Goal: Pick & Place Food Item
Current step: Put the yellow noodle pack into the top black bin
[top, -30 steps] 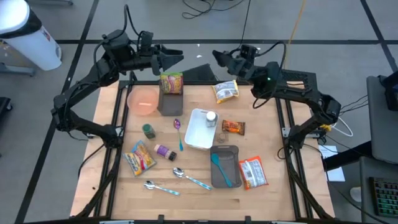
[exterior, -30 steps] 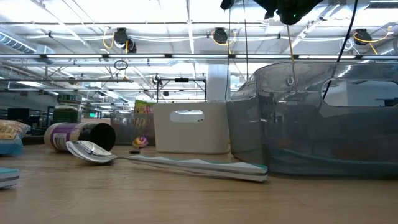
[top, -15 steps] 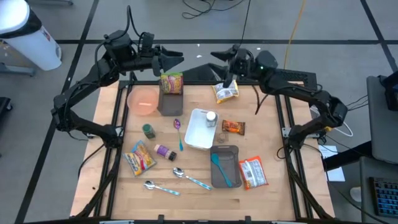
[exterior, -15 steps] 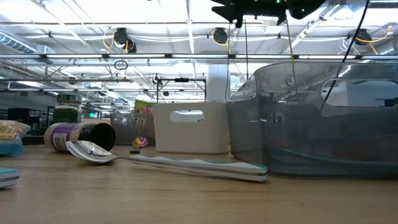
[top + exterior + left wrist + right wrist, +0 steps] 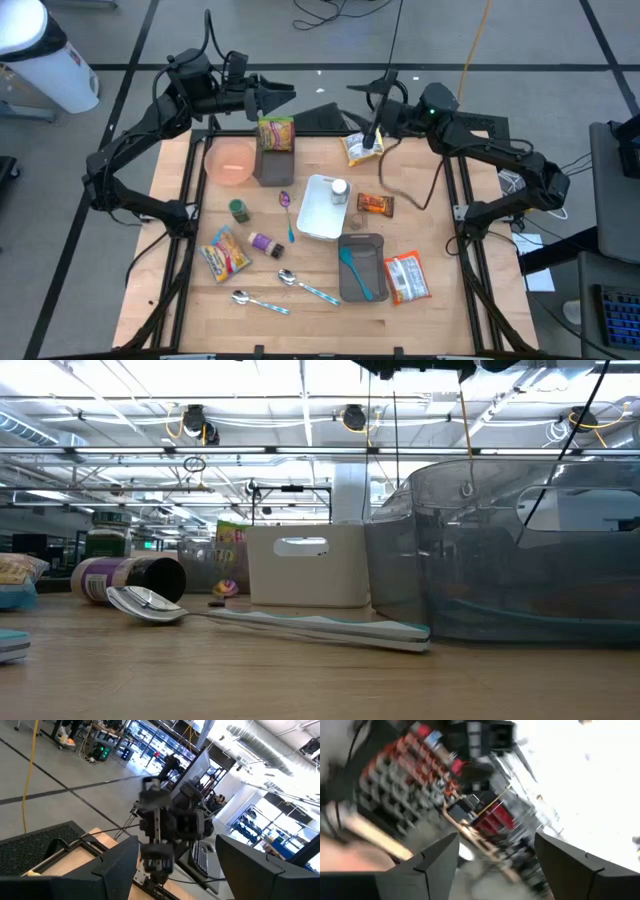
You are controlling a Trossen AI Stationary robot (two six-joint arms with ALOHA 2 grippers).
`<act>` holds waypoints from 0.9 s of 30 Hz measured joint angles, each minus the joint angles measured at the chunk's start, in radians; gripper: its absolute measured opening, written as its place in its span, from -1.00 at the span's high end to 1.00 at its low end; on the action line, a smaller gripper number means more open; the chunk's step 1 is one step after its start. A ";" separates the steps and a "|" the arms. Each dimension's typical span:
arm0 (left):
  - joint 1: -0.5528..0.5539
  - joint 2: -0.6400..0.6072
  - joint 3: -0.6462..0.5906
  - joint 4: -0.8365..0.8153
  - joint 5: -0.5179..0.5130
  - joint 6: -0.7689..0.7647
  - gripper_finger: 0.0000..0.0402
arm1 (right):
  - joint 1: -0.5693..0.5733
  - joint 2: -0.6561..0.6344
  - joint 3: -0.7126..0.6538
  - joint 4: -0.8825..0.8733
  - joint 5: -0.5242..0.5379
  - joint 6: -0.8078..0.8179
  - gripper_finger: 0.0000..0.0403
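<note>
Approach is the step we judge to be in hand. In the high view our right gripper hangs upper centre, fingers spread, just above the yellow snack packet lying at the table's top edge. Our left gripper waits upper left, fingers spread, above the upright noodle packet.

The low view shows a grey bin at right and a white tray at centre.

The left wrist view shows spread fingers facing the other arm.

The right wrist view is blurred, its fingers apart.

Next we must descend squarely over the packet and close.
</note>
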 joint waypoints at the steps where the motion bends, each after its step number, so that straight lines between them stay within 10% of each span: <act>1: 0.000 0.000 0.000 0.000 0.000 0.000 -0.35 | 0.009 0.000 0.000 -0.012 0.000 -0.090 -0.25; 10: 0.000 0.008 0.000 -0.006 0.008 -0.054 -0.35 | 0.082 0.001 0.000 -0.006 -0.005 -0.650 -0.25; 27: -0.011 0.055 0.000 -0.087 0.105 -0.064 -0.35 | 0.132 0.001 0.000 0.003 -0.006 -0.859 -0.25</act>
